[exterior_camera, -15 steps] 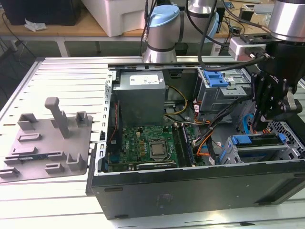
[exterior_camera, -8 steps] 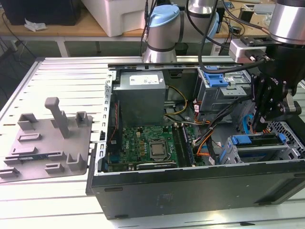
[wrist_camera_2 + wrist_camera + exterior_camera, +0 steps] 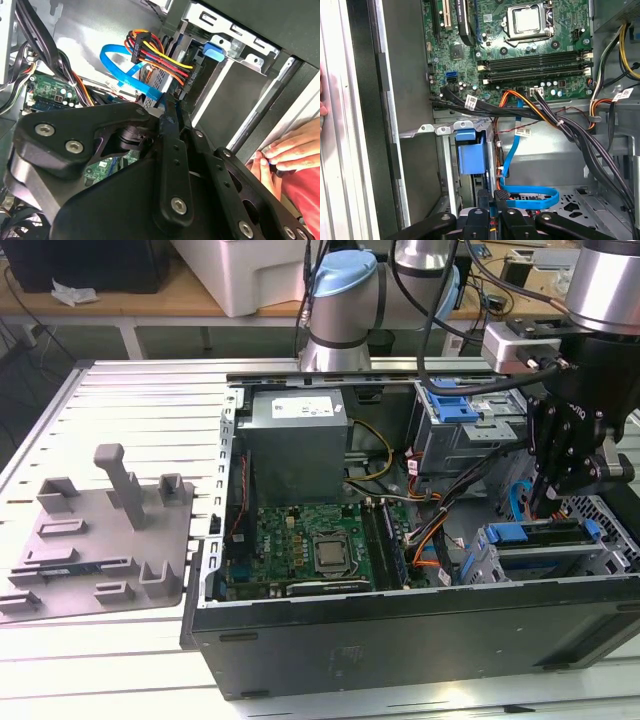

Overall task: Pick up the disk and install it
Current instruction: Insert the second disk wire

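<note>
Right now the gripper (image 3: 548, 508) hangs inside the open computer case (image 3: 400, 640), at the exterior view's right end, its tip just above the near drive cage (image 3: 520, 565). The disk (image 3: 540, 533) sits in that cage, standing on edge with its blue carrier frame across the top, directly beneath the gripper. The jaws are clenched, but I cannot tell whether they touch the carrier.

In the first wrist view the gripper (image 3: 495, 212) is close to a looped blue flat cable (image 3: 530, 197), with the carrier's blue tab (image 3: 470, 157) beside it in the cage. In the second wrist view the gripper (image 3: 167, 102) points at a bundle of red, yellow and black wires (image 3: 160, 52) plugged in at the cage.

Further to the exterior view's left in the case lie the green motherboard (image 3: 310, 540) and, beyond it, the grey power supply (image 3: 295, 440). A grey moulded fixture (image 3: 100, 540) rests on the slatted worktop (image 3: 120, 400), well apart from the case. A person's hands are beyond the worktop's edge.
</note>
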Tool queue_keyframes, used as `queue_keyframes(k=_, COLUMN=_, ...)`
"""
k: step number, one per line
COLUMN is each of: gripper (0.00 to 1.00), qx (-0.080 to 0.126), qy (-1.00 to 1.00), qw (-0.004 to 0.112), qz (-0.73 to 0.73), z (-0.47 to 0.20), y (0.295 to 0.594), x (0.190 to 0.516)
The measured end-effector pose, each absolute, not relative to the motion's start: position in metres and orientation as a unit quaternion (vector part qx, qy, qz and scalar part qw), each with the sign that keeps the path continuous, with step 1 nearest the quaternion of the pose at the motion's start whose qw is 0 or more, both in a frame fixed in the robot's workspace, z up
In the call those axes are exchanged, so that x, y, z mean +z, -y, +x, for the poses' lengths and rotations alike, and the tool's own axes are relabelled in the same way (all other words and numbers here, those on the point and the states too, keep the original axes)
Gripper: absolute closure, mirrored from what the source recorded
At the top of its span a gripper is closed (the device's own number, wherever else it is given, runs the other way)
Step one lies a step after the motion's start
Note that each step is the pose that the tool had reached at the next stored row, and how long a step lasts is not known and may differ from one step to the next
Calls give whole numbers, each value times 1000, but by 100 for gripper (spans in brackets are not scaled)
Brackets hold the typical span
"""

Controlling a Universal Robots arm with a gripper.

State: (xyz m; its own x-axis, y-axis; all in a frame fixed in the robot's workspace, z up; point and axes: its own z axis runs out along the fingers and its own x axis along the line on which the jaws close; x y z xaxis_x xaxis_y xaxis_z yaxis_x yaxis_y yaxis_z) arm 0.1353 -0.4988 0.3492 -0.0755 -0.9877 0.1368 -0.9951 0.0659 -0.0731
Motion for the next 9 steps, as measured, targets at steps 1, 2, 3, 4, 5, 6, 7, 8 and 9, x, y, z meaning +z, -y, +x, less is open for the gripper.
queue_keyframes(k=1, gripper=84, qx=74, qy=730, qw=25, qz=679, z=135, y=499, x=349)
queue_keyframes(k=2, gripper=84, qx=74, qy=730, qw=25, qz=679, z=135, y=499, x=349)
queue_keyframes(k=3, gripper=84, qx=74, qy=730, qw=25, qz=680, z=136, y=499, x=349)
queue_keyframes(k=4, gripper=84, qx=74, qy=730, qw=25, qz=679, z=136, y=499, x=349)
queue_keyframes(k=5, gripper=84, qx=74, qy=730, qw=25, qz=679, z=137, y=499, x=349)
queue_keyframes(k=6, gripper=84, qx=74, qy=730, qw=25, qz=679, z=137, y=499, x=349)
queue_keyframes(k=7, gripper=84, qx=74, qy=730, qw=25, qz=679, z=137, y=499, x=349)
queue_keyframes(k=8, gripper=84, qx=74, qy=730, qw=25, qz=679, z=137, y=499, x=349)
queue_keyframes(k=9, gripper=84, qx=74, qy=730, qw=25, qz=679, z=137, y=499, x=349)
